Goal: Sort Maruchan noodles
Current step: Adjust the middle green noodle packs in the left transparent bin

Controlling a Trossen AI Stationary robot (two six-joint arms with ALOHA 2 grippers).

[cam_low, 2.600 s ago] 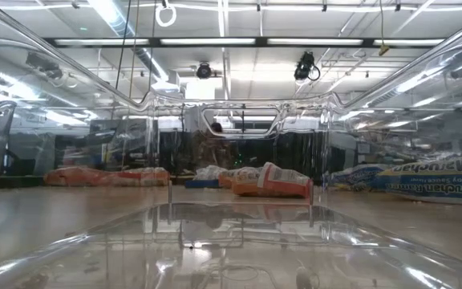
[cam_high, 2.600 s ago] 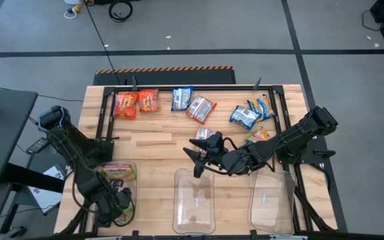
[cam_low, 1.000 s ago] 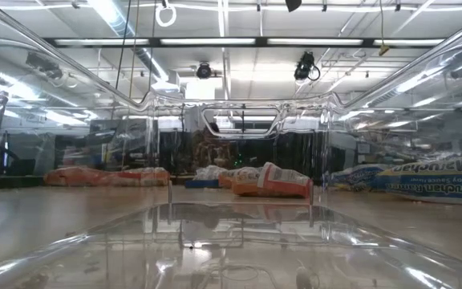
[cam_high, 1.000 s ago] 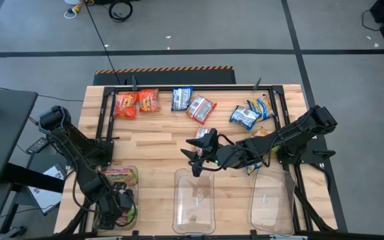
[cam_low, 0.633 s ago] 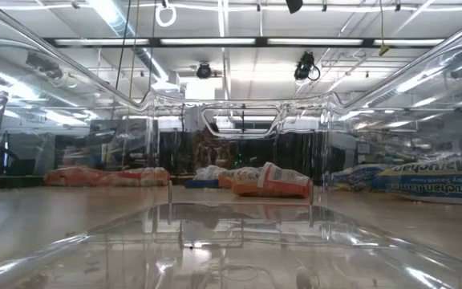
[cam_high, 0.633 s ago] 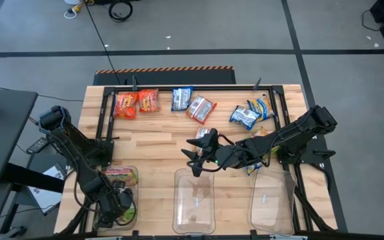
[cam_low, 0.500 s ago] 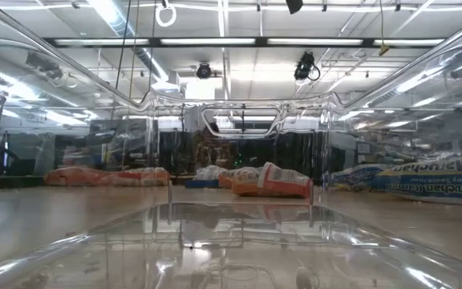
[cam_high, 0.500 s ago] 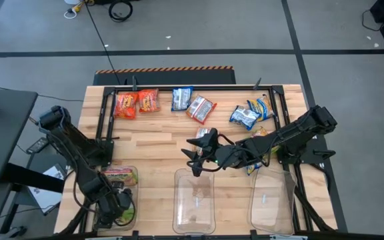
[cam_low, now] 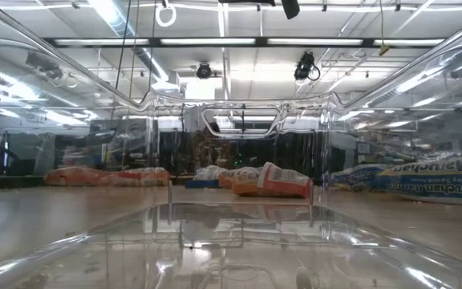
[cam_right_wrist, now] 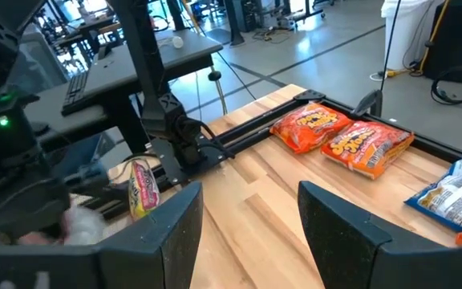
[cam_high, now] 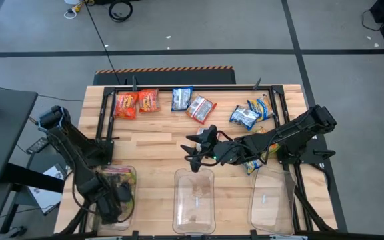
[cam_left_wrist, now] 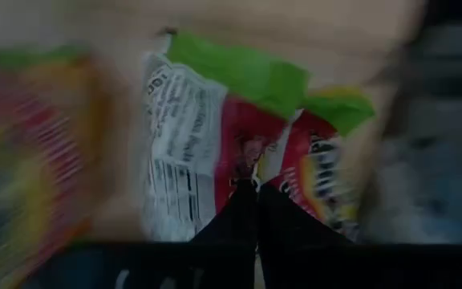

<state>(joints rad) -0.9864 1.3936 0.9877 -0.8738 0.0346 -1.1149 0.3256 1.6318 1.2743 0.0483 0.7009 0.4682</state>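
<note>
Packets lie along the far side in the high view: two orange-red ones [cam_high: 125, 105] [cam_high: 148, 101], a blue one [cam_high: 182, 99], an orange-and-white one [cam_high: 201, 108] and two more blue ones [cam_high: 244, 117] [cam_high: 261, 107]. A yellowish packet [cam_high: 253, 164] shows under the right arm. Green-yellow packets [cam_left_wrist: 239, 136] lie in the left clear bin [cam_high: 129, 175]. My left gripper [cam_high: 114, 197] [cam_left_wrist: 252, 193] is in that bin, shut, its tips over these packets; whether they touch I cannot tell. My right gripper [cam_high: 193, 155] [cam_right_wrist: 251, 241] hangs open and empty above the far end of the middle bin [cam_high: 195, 200].
A third clear bin [cam_high: 271, 201] stands at the near right. A black frame rail [cam_high: 192, 87] runs along the far edge and down both sides. Bare wood [cam_high: 152, 143] lies between the packets and the bins. The low view looks through the middle bin's wall [cam_low: 231, 120].
My right gripper has moved a little toward the far edge, off the middle bin's far rim, still open. My left gripper has shifted inside the left bin.
</note>
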